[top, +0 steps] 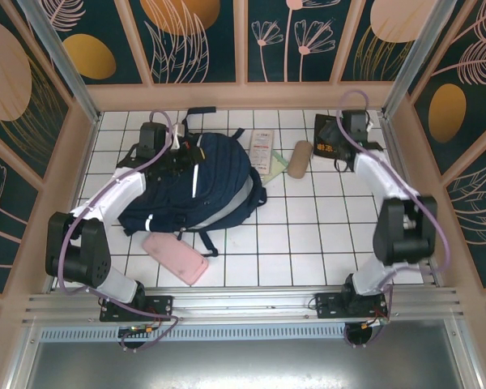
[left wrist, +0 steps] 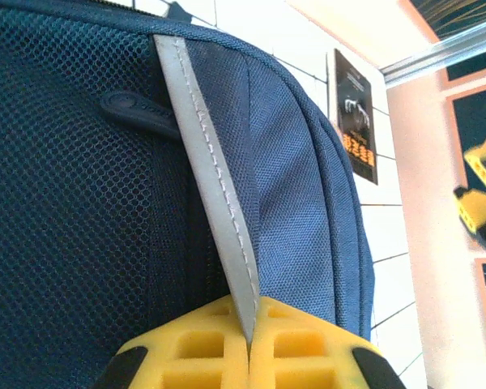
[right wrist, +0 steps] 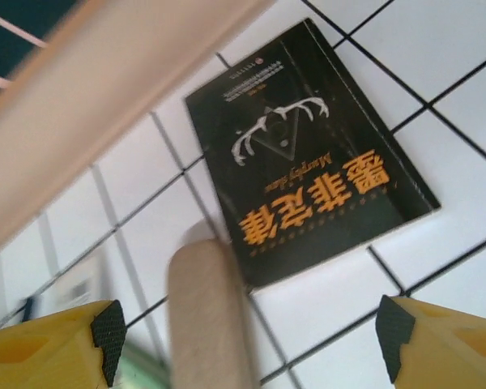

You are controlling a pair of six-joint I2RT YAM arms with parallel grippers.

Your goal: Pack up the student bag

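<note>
two cams, left gripper [left wrist: 249, 347] pinches student bag [left wrist: 308, 203] stripe [left wrist: 215, 194], right gripper [right wrist: 251, 339] wide abv book [right wrist: 308, 154]

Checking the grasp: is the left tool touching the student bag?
Touching. The left wrist view shows the left tool shut on the grey stripe of the student bag.

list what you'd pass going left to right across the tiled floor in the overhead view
backpack → white flat packet → tan tube → black book; the pink pouch lies nearer, within the backpack's span, so it is left out
</note>
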